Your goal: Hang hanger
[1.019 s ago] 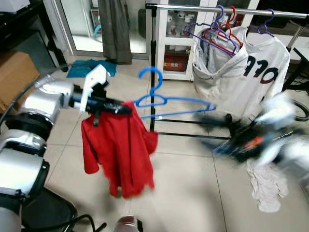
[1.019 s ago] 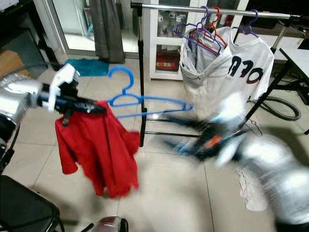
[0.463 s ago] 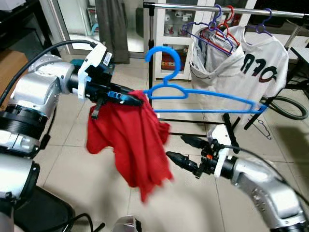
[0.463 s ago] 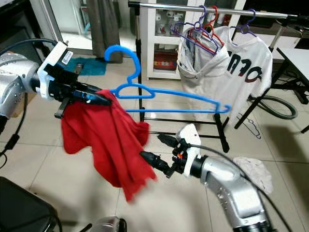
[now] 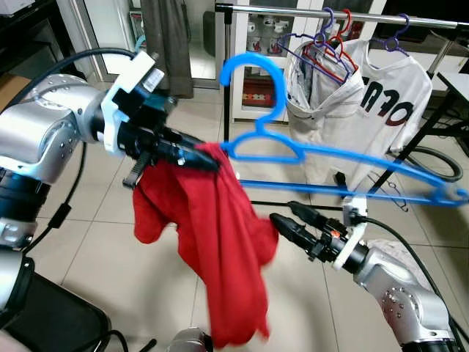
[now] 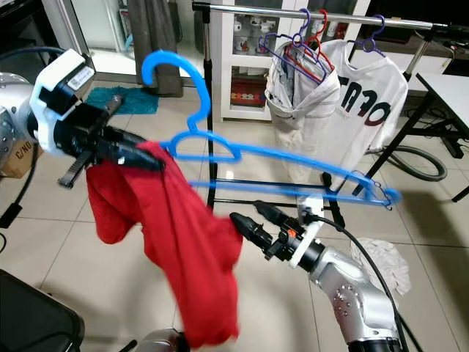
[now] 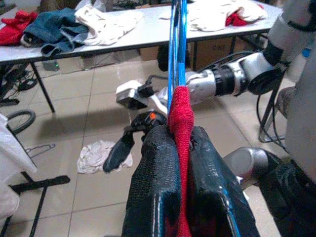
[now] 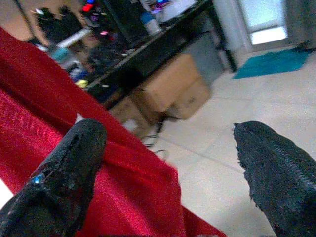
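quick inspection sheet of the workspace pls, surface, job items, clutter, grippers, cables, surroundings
surface: tiled floor.
job's things: blue hanger carrying red garment; clothes rail behind.
clutter: white cloth and teal cloth on floor.
grippers: left gripper with jaws shut on garment and hanger end; right gripper with jaws open beside the hanging garment.
cables: black cables along both arms; hose on floor.
surroundings: white shirt and hangers on rail, cabinet, curtain.

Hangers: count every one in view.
5, maybe more hidden: a blue hanger carrying the red garment in the left gripper; two purple hangers and one red on the rail; a wire one on the floor.
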Tool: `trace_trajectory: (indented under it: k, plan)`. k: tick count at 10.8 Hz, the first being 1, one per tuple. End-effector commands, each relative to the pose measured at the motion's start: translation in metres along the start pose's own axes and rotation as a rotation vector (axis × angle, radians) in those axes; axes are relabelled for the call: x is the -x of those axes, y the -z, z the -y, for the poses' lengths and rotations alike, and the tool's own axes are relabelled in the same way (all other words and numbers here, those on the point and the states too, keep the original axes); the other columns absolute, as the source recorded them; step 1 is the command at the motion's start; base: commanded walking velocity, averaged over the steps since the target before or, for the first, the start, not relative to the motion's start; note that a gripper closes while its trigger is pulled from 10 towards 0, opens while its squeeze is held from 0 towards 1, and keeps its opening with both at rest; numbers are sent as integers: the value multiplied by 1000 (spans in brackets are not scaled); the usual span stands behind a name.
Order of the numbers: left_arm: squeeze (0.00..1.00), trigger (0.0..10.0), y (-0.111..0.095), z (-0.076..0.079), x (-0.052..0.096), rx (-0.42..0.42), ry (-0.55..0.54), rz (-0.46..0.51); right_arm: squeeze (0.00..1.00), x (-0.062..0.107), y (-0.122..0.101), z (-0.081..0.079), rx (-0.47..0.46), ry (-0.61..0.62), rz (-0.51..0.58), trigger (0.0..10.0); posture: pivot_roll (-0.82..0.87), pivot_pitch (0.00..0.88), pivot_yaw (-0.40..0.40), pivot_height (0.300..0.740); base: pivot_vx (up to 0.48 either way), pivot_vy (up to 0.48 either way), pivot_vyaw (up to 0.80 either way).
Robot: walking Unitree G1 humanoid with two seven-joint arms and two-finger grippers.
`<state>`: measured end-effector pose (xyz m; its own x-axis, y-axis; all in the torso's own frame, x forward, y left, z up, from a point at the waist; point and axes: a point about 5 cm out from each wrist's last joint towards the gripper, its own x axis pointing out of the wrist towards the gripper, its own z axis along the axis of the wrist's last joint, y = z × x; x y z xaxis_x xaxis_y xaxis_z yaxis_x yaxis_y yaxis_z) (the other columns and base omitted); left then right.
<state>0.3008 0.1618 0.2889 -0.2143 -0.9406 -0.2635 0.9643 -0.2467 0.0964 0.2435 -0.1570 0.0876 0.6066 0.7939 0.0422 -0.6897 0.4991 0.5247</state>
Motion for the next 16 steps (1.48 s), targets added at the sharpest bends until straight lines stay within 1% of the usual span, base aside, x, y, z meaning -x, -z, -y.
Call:
trace_trajectory:
  k: [1,2,3,4,5,6,7,8,11,16]
  plan:
    - [0,0,-7,3,-1,-20,23,-3,1000,-1,-6,-3,-13,-55,17,10000,82,0,-18,740,0,0,0]
    - [0,0,-10,4,-3,-22,31,-4,1000,-1,-7,-12,-57,-168,-8,10000,84,0,-19,740,0,0,0]
    - [0,0,-13,5,-4,-24,38,0,0,-3,-3,-25,-101,-298,-82,10000,85,0,-18,740,0,0,0]
    - [0,0,-14,5,-4,-25,39,1,0,-4,1,-29,-99,-335,-121,10000,87,0,-19,740,0,0,0]
    - [0,0,-16,4,-4,-28,36,1,0,-4,4,-31,-73,-354,-157,10000,88,0,-18,740,0,0,0]
    - [0,0,-17,3,-3,-31,29,0,0,-4,4,-30,-45,-346,-178,10000,87,0,-18,740,0,0,0]
    - [0,0,-18,2,-2,-33,25,1,0,-6,6,-28,-16,-318,-198,3569,87,0,-18,740,0,0,0]
    - [0,0,-19,2,-3,-36,23,5,0,-12,7,-21,19,-254,-204,0,86,0,-18,740,0,0,0]
    - [0,0,-20,1,-3,-41,18,8,0,-16,6,-17,28,-233,-198,0,81,0,-21,740,0,0,0]
    - [0,0,-19,-2,3,-41,-14,5,0,-10,9,-17,24,-267,-243,0,78,0,-24,740,0,0,0]
